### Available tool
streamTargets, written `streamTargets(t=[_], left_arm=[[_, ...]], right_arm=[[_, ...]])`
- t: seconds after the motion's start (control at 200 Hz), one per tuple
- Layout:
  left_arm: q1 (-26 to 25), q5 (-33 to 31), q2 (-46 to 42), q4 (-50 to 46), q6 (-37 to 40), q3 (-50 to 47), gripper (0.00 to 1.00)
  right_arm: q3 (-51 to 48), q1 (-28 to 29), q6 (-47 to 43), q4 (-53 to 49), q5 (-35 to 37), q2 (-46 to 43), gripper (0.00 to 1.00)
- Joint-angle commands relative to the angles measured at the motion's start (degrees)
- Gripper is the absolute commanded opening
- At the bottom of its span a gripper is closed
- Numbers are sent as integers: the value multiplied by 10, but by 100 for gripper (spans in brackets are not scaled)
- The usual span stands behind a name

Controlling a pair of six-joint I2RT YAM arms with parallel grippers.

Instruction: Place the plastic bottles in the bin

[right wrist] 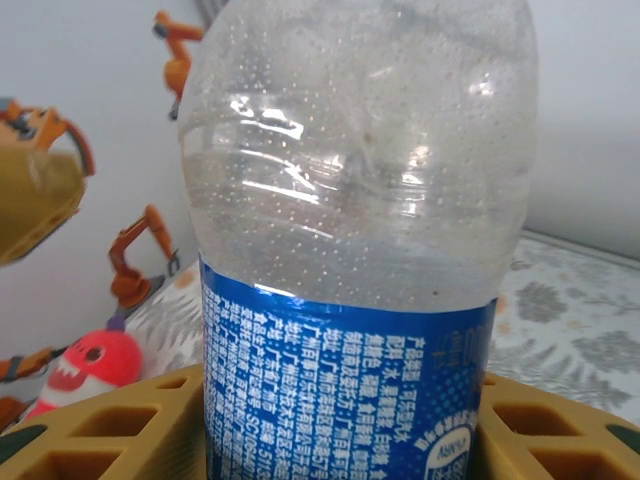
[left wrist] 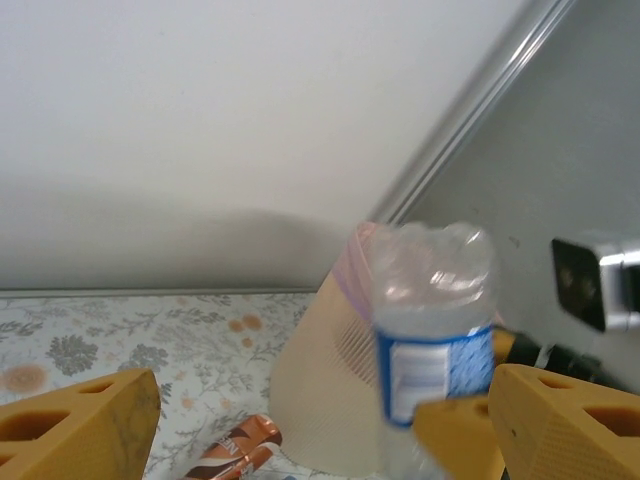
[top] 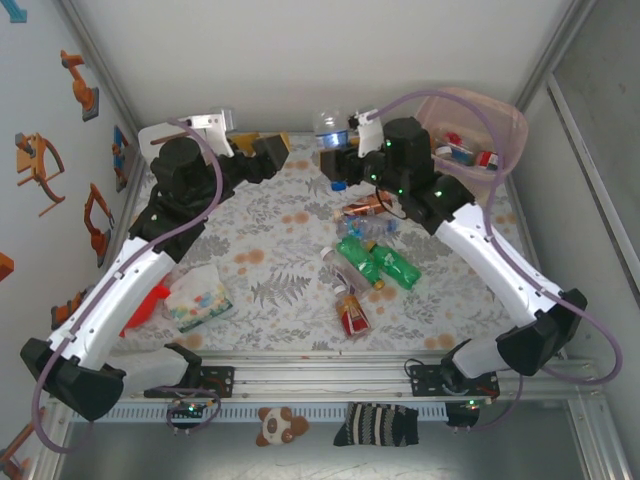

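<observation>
The clear bottle point(top: 330, 128) with the blue label is up off the tabletop point(top: 270, 240) near the middle of its far edge, standing on end in your right gripper point(top: 338, 155). In the right wrist view its label point(right wrist: 340, 390) sits pressed between the two yellow-brown fingers point(right wrist: 120, 430), so that gripper is closed on it and carrying it. The bin point(top: 505, 115) stands in the far right corner of the tabletop, just to the right of the held bottle, and you can see a few bottles point(top: 468, 152) already lying inside it. From the left wrist view the same clear bottle point(left wrist: 435, 320) stands in front of the bin's beige wall point(left wrist: 320, 400). Your left gripper point(top: 268, 152) is a little to the left of the bottle along the far edge, apart from it. Its fingers point(left wrist: 80, 420) are spread wide with nothing between them. Nearer the middle of the tabletop more bottles lie on their sides. A copper-labelled bottle point(top: 362, 208) is closest to the right gripper, two green bottles point(top: 395, 265) lie side by side below it, and a red-labelled bottle point(top: 350, 315) lies toward the near edge. Toward the near left corner, beside the left arm, lies a clear packet point(top: 200, 298) with coloured dots.
</observation>
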Motion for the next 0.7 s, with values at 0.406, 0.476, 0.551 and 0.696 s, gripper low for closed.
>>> streamTargets(t=[0.406, 0.476, 0.551, 0.696], left_arm=[[3, 6, -6, -17, -3, -36, 84], [3, 8, -6, -17, -5, -38, 84], [2, 9, -6, -15, -7, -40, 84], [3, 9, -9, -13, -10, -45, 84]], right_arm=[[130, -230, 126, -153, 90, 8, 45], [131, -252, 167, -145, 96, 18, 41], [122, -265, 225, -118, 117, 28, 41], [128, -270, 382, -107, 229, 62, 40]])
